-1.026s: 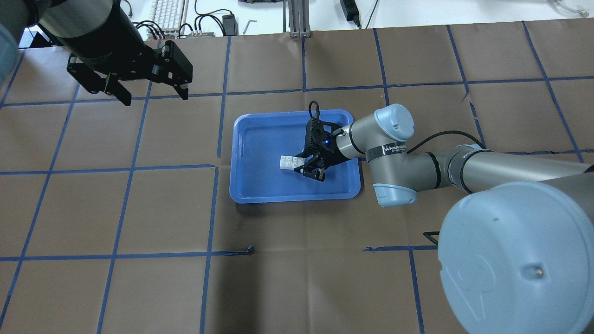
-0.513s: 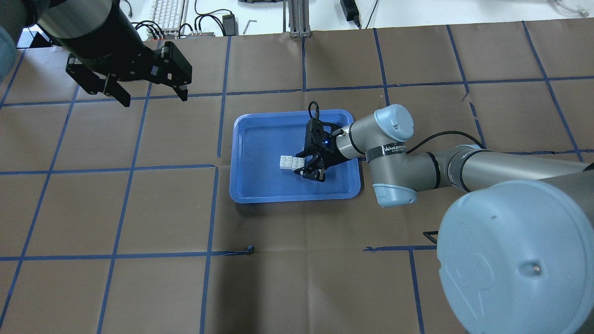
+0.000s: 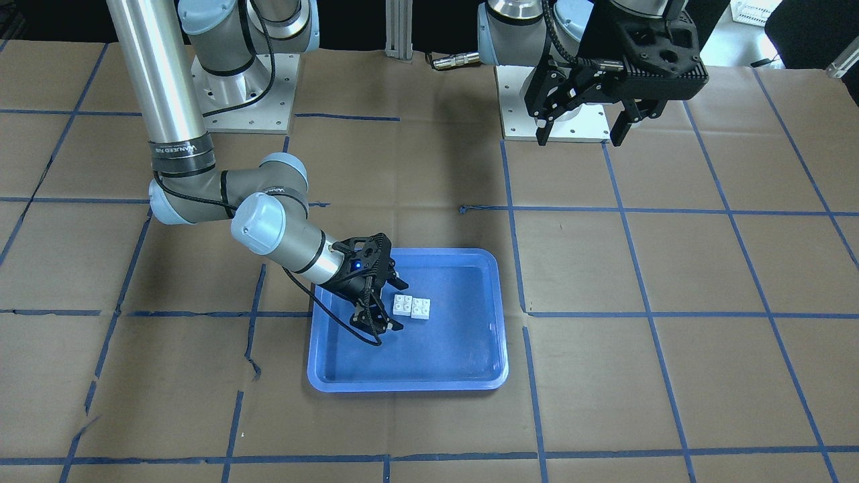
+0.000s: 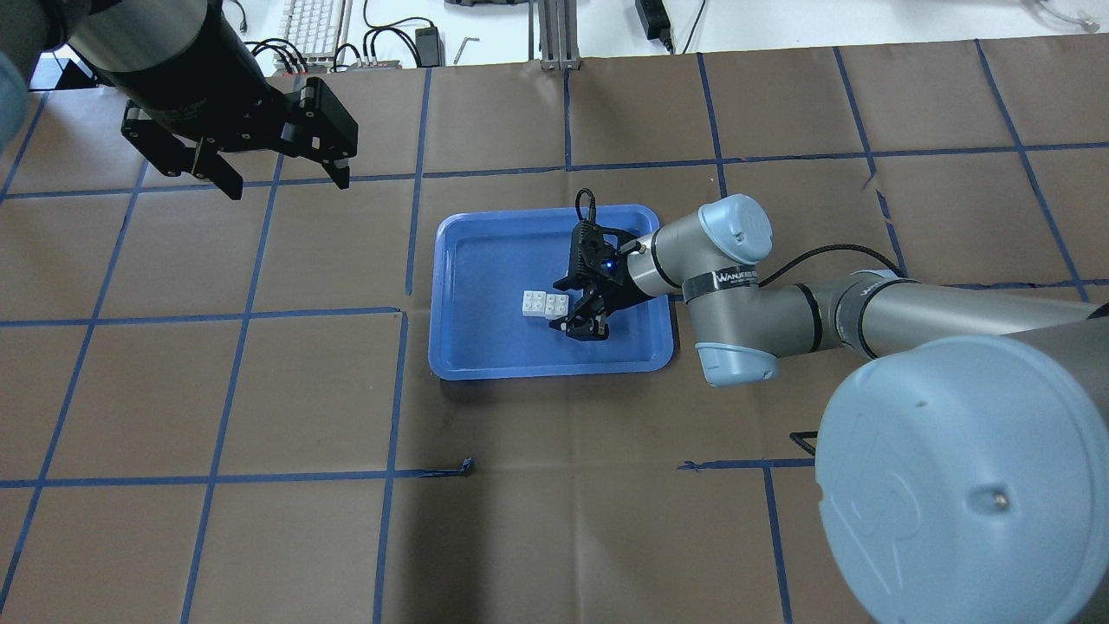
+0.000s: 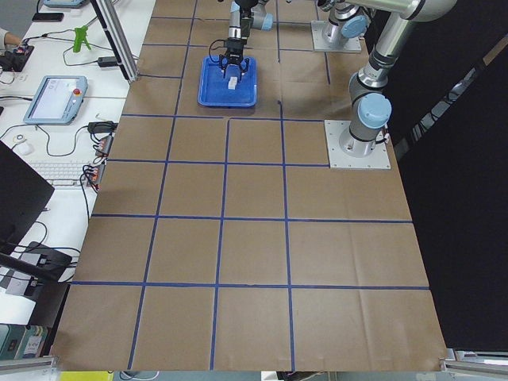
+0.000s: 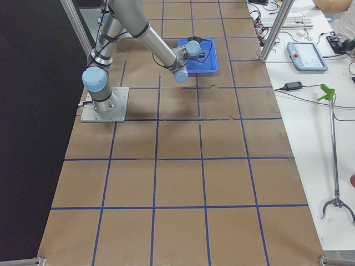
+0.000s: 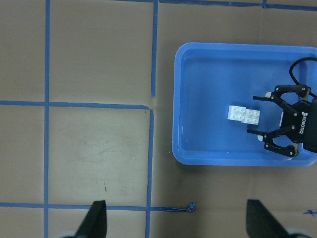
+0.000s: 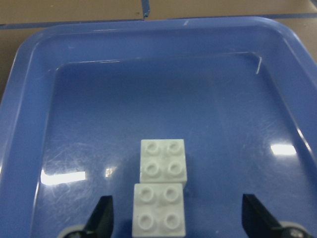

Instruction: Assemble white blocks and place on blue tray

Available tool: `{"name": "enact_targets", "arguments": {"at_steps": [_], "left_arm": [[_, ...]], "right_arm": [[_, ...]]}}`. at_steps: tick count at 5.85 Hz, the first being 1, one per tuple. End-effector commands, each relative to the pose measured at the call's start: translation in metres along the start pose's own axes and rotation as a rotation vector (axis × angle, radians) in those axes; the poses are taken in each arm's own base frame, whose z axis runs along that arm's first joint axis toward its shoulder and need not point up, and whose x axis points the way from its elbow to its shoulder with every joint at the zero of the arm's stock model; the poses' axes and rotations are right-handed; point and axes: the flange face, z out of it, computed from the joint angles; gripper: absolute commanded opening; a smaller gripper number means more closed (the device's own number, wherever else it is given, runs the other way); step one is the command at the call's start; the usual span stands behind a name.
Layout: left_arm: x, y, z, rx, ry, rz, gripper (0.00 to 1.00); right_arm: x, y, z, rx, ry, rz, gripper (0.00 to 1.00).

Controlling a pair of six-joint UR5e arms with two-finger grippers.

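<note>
The two white blocks [image 4: 546,304] lie side by side, touching and slightly offset, on the floor of the blue tray [image 4: 485,260]. They also show in the front view [image 3: 411,306], the left wrist view [image 7: 244,114] and the right wrist view [image 8: 163,160]. My right gripper [image 4: 567,308] is open, low over the tray, with the nearer block [image 8: 159,213] between its spread fingers and no contact visible. My left gripper [image 4: 290,184] is open and empty, high over the far left of the table.
The tray [image 3: 436,365] sits mid-table on brown paper with blue tape lines. The right arm's wrist [image 4: 736,286] reaches over the tray's right rim. A keyboard and cables [image 4: 312,26] lie beyond the far edge.
The right gripper's fingers have shifted slightly beside the blocks. The left gripper has not moved. The blocks have not moved.
</note>
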Motion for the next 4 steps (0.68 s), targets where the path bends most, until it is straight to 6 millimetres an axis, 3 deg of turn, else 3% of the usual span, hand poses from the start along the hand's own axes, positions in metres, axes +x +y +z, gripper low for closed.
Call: {"name": "enact_targets", "arguments": {"at_steps": [1,4], "left_arm": [[0.000,0.000,0.000,0.000,0.000,0.000,0.99],[0.000,0.000,0.000,-0.001,0.000,0.000,0.99]], "right_arm": [[0.020,-0.016,-0.014,-0.007,0.049,0.032,1.00],[0.018,-0.038,-0.071,-0.180,0.069,0.188,1.00]]}}
